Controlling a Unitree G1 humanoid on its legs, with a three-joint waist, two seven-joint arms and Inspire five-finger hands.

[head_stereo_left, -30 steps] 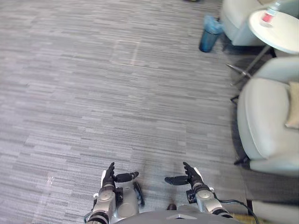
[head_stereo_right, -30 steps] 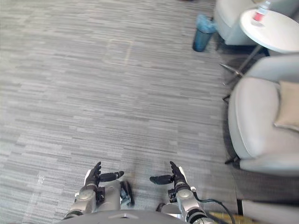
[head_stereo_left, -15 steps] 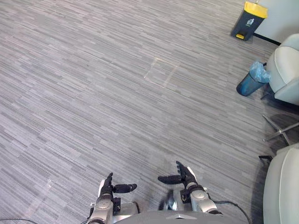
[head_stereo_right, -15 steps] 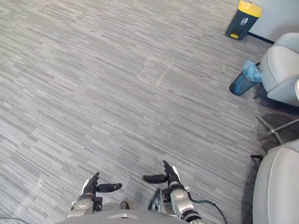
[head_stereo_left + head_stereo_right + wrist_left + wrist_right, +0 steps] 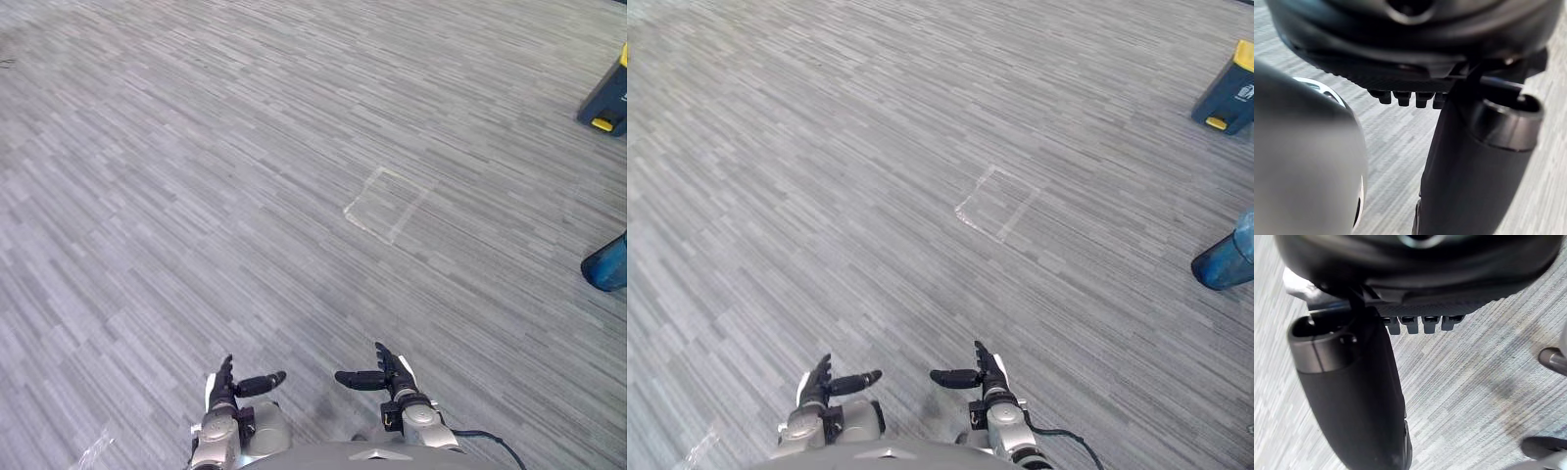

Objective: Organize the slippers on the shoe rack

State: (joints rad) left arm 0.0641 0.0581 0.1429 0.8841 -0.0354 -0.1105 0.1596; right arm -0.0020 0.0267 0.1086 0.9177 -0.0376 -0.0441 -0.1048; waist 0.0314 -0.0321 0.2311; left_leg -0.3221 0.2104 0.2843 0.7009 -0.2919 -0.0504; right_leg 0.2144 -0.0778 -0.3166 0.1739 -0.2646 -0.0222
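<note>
Hovering empty over grey carpet (image 5: 245, 196): left hand (image 5: 227, 384), right hand (image 5: 387, 372).

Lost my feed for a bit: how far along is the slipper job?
Can't be judged from here: both head views look down on grey carpet, with a dark bin and a blue bin at the right edge. The left hand and right hand are open and hold nothing, low before the body. That fits heading off to fetch slippers or walking away once finished.
</note>
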